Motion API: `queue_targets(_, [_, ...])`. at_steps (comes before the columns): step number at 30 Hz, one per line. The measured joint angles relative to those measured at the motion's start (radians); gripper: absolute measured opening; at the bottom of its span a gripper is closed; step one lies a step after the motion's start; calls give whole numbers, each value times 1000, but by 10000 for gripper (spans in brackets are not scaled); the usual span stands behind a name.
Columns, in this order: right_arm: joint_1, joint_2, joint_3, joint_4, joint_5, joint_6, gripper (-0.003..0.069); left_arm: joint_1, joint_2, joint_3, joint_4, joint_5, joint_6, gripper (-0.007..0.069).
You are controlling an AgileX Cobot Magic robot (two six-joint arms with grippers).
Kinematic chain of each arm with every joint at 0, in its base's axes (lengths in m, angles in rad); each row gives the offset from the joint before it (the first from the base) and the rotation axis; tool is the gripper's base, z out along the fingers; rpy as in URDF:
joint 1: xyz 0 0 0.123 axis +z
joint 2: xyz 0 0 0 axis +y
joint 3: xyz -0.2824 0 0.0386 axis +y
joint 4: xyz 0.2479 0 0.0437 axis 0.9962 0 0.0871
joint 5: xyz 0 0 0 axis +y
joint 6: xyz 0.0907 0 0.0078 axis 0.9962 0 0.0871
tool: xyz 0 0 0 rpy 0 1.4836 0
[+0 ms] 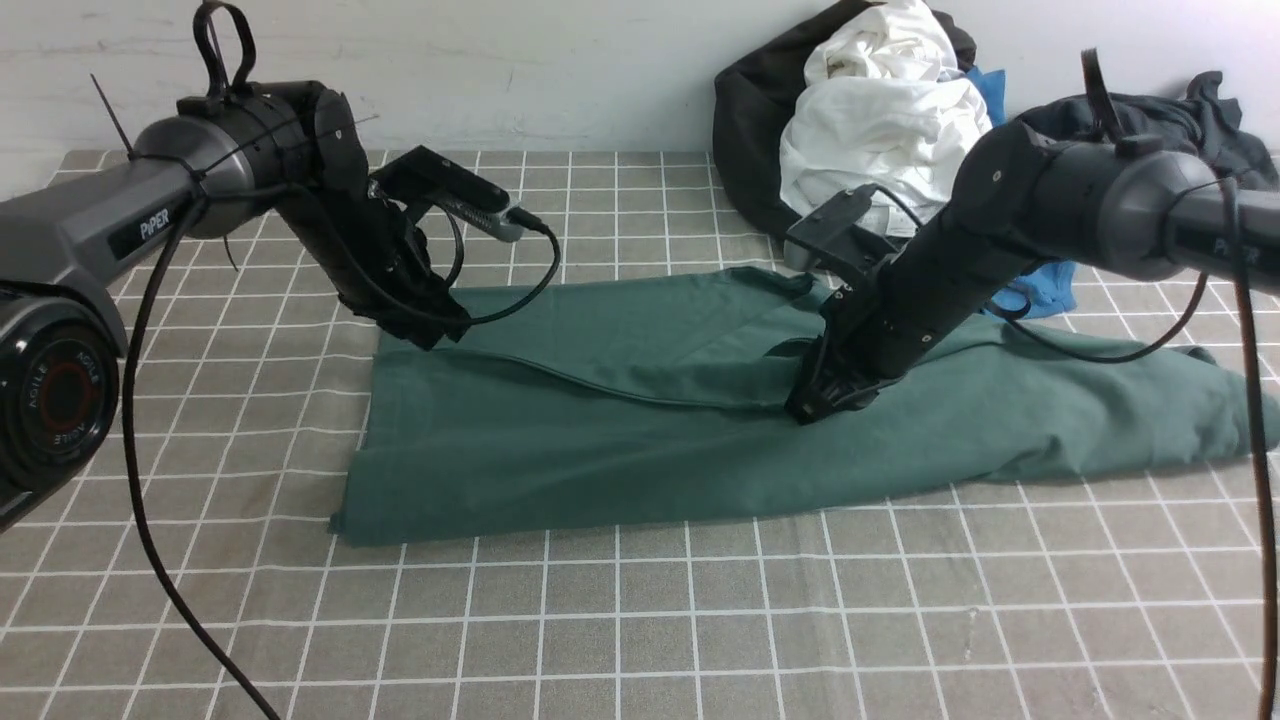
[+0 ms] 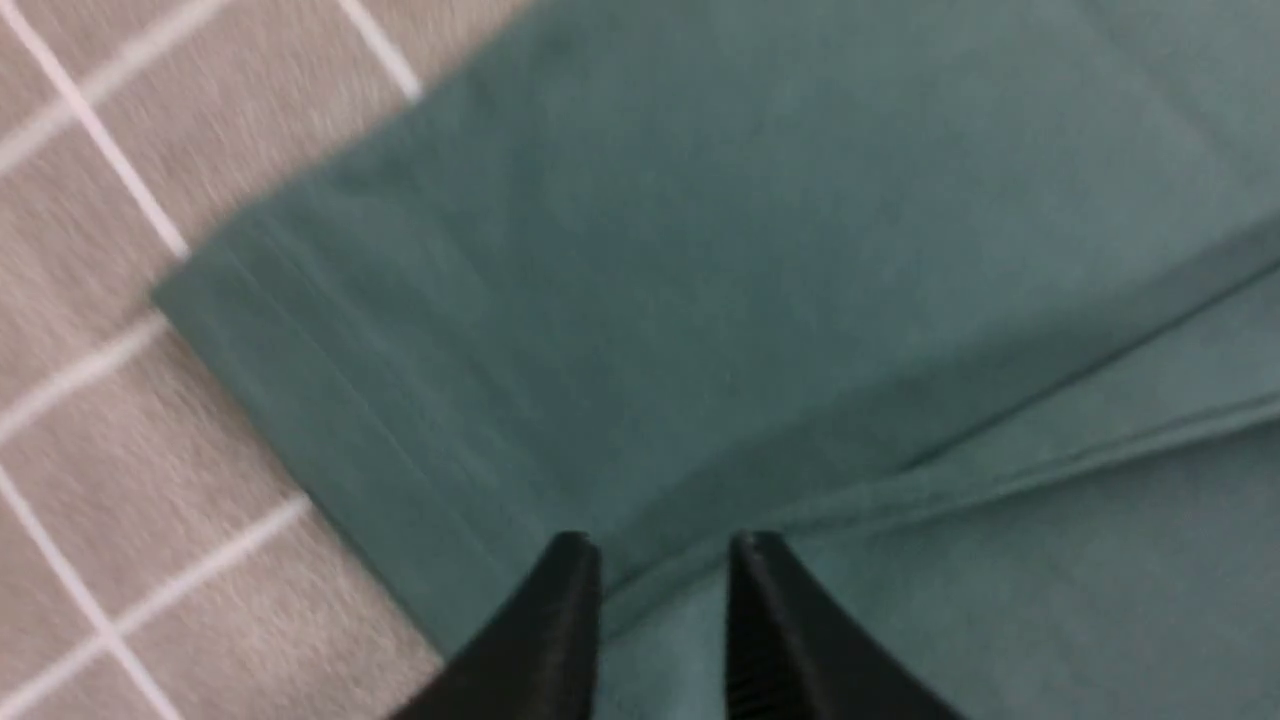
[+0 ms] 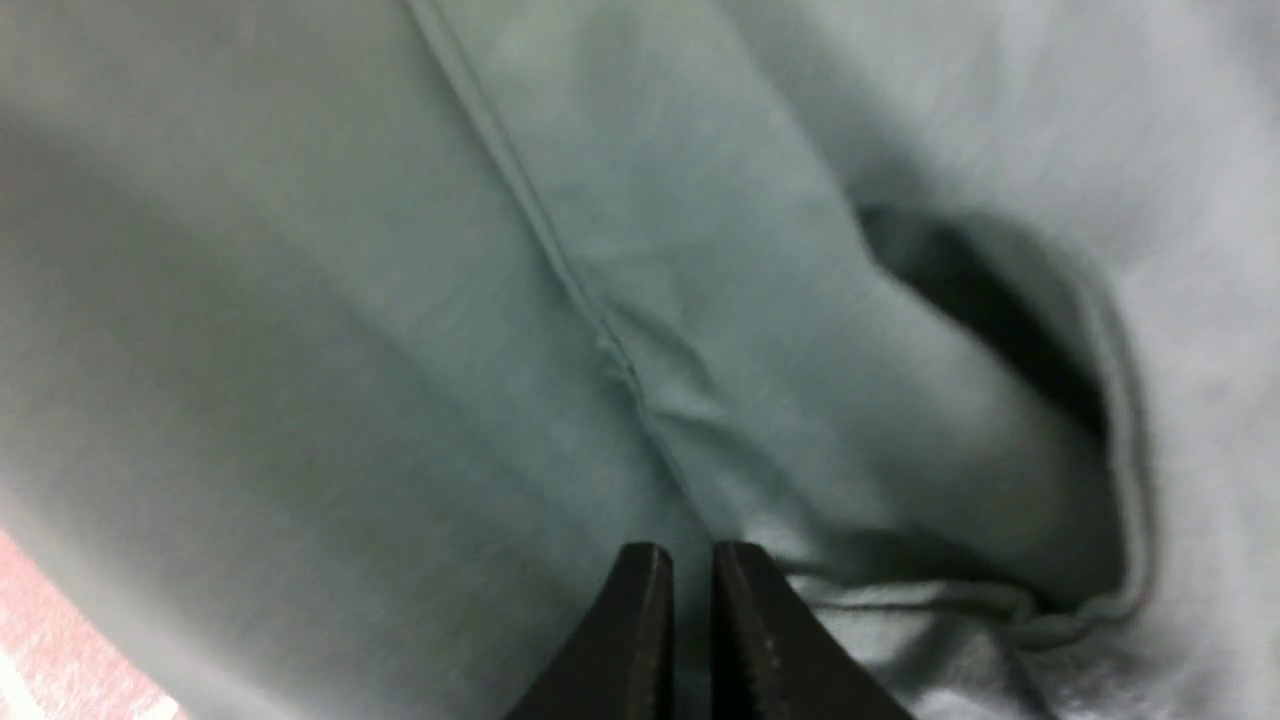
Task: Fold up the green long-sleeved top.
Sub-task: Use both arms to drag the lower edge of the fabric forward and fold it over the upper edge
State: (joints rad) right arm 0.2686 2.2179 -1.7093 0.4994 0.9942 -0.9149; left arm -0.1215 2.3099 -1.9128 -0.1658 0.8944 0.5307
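Even soft light, blurred wrist views

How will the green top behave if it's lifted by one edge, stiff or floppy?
Likely floppy: the green top lies flat with soft wrinkles and bunches near the right gripper, so a lifted edge should drape. Probably light, being thin cloth. It may drag on the checked tablecloth rather than slide freely.

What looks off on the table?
The green top lies flat on the robot's left but is rumpled and bunched at its right end. A heap of other clothes is piled against the wall behind it.
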Motion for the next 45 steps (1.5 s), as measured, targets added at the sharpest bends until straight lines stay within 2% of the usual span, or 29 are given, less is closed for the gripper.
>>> queue_targets(2, [0,2,0,0,12,0,55,4,15,0,4,16,2,302])
queue_targets(4, [0,2,0,0,13,0,55,5,19,0,4,24,8,318])
queue_targets(7, [0,2,0,0,13,0,55,5,24,0,4,31,27,251])
queue_targets(8, [0,2,0,0,15,0,55,5,24,-1,6,35,29,160])
queue_targets(11, [0,2,0,0,15,0,55,5,23,-1,6,41,32,30])
queue_targets(17, [0,2,0,0,18,0,55,3,-7,-1,4,36,33,2])
queue_targets(20, [0,2,0,-3,18,0,55,3,-48,-1,16,-35,12,2])
queue_targets(25, [0,2,0,-73,-25,7,55,9,-66,-1,60,-131,-80,2])
queue_targets(31, [0,-7,0,-155,-132,103,55,25,-20,-1,110,-235,-195,4])
queue_targets(35, [0,-6,0,-136,-166,150,55,35,23,-1,116,-246,-226,55])
queue_targets(38, [11,-4,0,-96,-165,136,55,38,27,-3,119,-245,-232,160])
queue_targets(39, [12,-1,0,-93,-165,132,55,38,27,-4,120,-245,-232,167])
queue_targets(40, [19,12,0,-71,-177,106,55,38,24,-17,120,-235,-234,231])
queue_targets(41, [19,14,0,-71,-180,102,55,38,23,-19,120,-235,-234,238])
queue_targets(43, [25,53,0,-57,-297,50,55,38,-1,-39,118,-189,-235,299])
queue_targets(45, [25,65,0,-47,-371,44,55,38,-28,-51,112,-159,-235,309])
